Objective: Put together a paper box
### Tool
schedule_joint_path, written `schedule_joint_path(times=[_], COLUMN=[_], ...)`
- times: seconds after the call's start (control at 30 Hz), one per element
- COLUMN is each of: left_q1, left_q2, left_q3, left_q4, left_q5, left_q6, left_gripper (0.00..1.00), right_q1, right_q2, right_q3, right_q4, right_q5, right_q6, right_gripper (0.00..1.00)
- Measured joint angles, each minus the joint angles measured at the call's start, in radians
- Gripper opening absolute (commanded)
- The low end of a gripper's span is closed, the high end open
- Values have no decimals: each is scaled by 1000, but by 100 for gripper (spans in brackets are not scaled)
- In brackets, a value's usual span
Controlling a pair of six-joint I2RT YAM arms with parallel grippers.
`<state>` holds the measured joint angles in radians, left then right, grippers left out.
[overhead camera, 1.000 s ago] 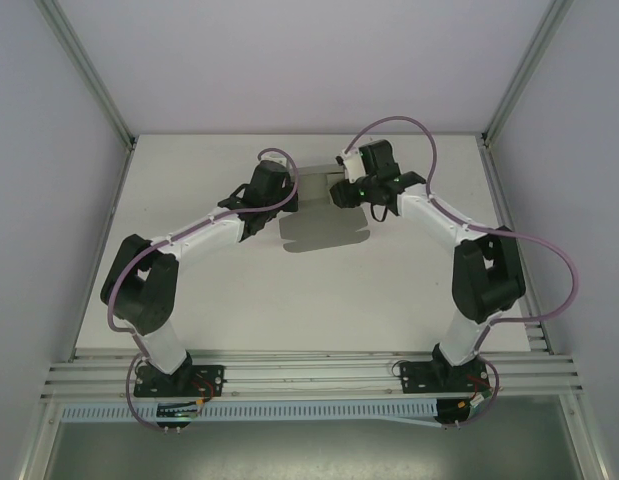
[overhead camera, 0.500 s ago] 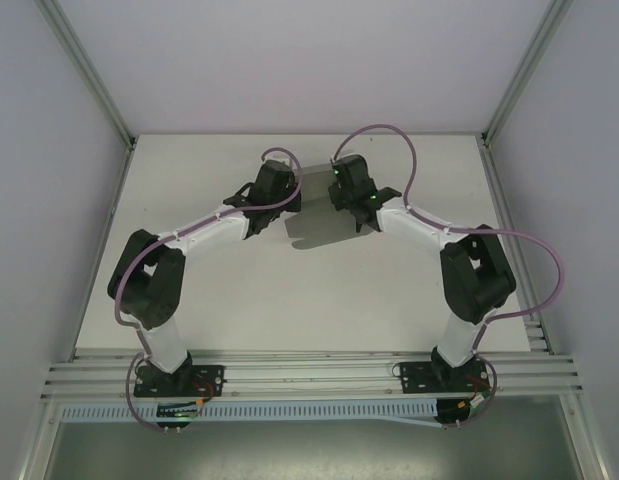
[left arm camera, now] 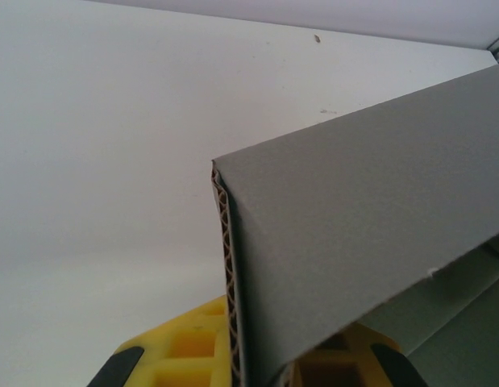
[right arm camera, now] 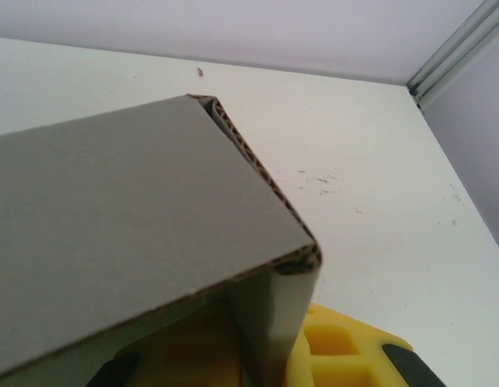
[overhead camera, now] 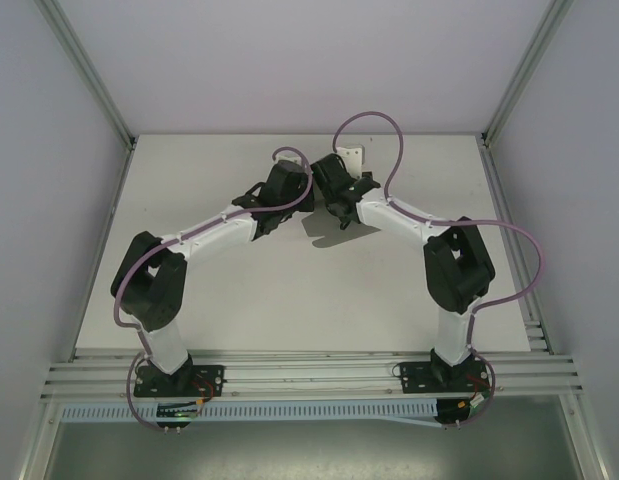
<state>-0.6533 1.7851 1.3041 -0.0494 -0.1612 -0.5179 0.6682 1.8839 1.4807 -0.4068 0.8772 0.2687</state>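
Note:
The paper box (left arm camera: pixel 362 226) is grey corrugated board. In the left wrist view one panel of it stands edge-on between the yellow fingers (left arm camera: pixel 180 351), and my left gripper (left arm camera: pixel 257 367) is shut on it. Seen from the right wrist, a folded corner of the board (right arm camera: pixel 128 210) runs down between the yellow fingers (right arm camera: pixel 338 351), with my right gripper (right arm camera: pixel 261 359) shut on it. In the top view my left gripper (overhead camera: pixel 292 192) and right gripper (overhead camera: pixel 329 190) are close together at the table's far middle, hiding most of the board.
The white table (overhead camera: pixel 239 290) has side walls and metal posts at the back corners (overhead camera: pixel 129 140). An aluminium rail (overhead camera: pixel 309 372) runs along the near edge by the arm bases. A grey flap of the box shows just in front of the grippers.
My right gripper has turned and its jaws have closed on the board. The flat grey sheet seen between the arms has drawn in under both grippers.

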Motion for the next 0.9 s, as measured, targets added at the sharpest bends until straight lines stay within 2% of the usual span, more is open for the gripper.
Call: schedule_joint_path(times=[0.4, 0.5, 0.63, 0.77, 0.9], left_q1=[-6, -6, -5, -5, -1], left_q2=[0, 0, 0, 0, 0], left_q3=[5, 6, 6, 6, 6], left_q4=[3, -4, -29, -33, -32], left_q5=[7, 8, 23, 43, 49], left_q6=[-24, -26, -21, -8, -5], left_gripper=[0, 0, 0, 0, 0], right_q1=[2, 1, -19, -77, -128], right_q2=[4, -21, -121, -228, -287], right_q3=[16, -33, -192, -340, -401], right_q4=[-17, 37, 195, 356, 419], right_q5=[48, 25, -113, -310, -444], right_q6=[4, -26, -122, -223, -260], right_gripper=[8, 8, 18, 21, 35])
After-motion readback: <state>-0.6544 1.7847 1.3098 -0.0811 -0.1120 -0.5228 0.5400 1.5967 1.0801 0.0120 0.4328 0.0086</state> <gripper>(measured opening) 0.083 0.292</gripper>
